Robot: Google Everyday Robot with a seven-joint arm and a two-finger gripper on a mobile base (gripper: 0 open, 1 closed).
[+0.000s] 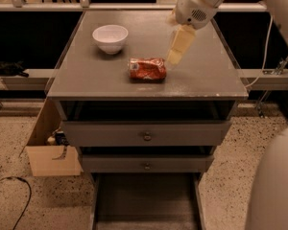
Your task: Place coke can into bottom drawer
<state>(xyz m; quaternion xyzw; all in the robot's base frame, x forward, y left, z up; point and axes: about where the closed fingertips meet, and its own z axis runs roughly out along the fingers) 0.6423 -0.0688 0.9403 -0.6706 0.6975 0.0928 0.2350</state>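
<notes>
The coke can [147,69] lies on its side on the grey cabinet top [206,75], red-orange and dented, in front of and to the right of the white bowl. My gripper [176,49] hangs from the white arm just to the right of the can and a little above the top, not touching it. The bottom drawer [145,202] is pulled out at the foot of the cabinet; its dark-grey floor holds nothing.
A white bowl [110,37] stands at the back left of the cabinet top. Two grey drawers with round knobs [147,136] sit above the bottom drawer. A cardboard box [50,150] stands on the floor to the left. A black cable [14,195] lies on the speckled floor.
</notes>
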